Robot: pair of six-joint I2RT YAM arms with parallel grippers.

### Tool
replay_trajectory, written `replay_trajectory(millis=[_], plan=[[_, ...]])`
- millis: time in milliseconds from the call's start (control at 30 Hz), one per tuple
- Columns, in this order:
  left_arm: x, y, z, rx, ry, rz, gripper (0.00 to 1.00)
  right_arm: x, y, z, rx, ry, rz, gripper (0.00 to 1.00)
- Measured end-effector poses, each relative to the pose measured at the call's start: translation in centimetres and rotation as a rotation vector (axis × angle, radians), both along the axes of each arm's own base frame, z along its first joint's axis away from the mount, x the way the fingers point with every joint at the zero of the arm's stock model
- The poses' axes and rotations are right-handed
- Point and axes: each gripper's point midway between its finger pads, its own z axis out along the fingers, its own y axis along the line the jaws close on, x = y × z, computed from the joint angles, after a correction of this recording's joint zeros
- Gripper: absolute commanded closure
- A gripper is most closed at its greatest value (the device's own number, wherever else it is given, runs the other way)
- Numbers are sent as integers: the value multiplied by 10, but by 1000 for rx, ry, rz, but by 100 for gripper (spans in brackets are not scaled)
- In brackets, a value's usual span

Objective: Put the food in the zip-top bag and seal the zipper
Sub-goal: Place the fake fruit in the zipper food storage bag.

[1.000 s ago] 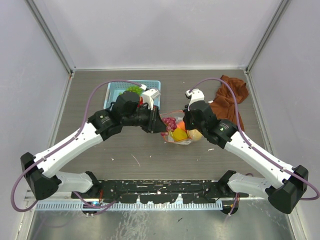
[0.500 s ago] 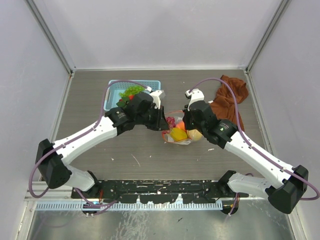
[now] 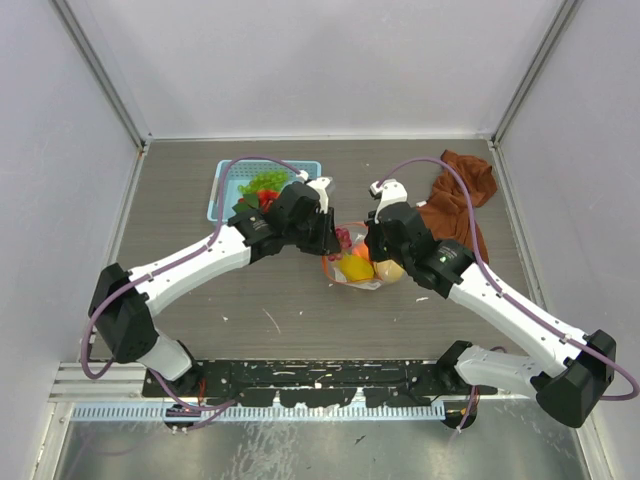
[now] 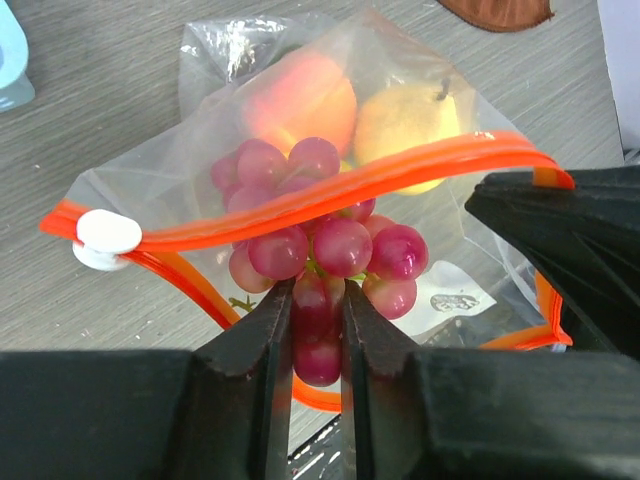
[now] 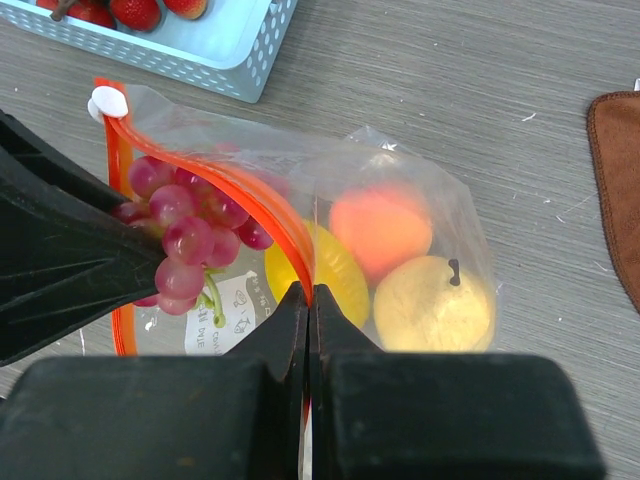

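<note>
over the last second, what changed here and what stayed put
The left gripper, jaws shut on the purple grapes, pushed down toward the mouth of the zip-top bag. Nothing was grabbed or released. The right gripper stayed clamped on the zipper; basket and cloth did not move.

The zip-top bag (image 3: 366, 282) lies near the middle of the table (image 3: 280, 300), with yellow and orange food (image 3: 355, 268) inside. The left gripper (image 3: 330, 240) has its jaws at the purple grapes (image 3: 344, 240), and the right gripper (image 3: 369, 250) is over the bag. A light-blue basket (image 3: 224, 190) sits far-left, a brown cloth (image 3: 456, 200) far-right.
</note>
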Motion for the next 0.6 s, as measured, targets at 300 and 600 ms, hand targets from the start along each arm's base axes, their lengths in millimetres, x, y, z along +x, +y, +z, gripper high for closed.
replay_trajectory(millis=[300, 600], plan=[[11, -3, -8, 11, -6, 45, 59, 0, 1, -1, 3, 0, 3, 100], [15, -5, -4, -4, -20, 55, 51, -1, 0, 0, 9, -3, 2, 100]])
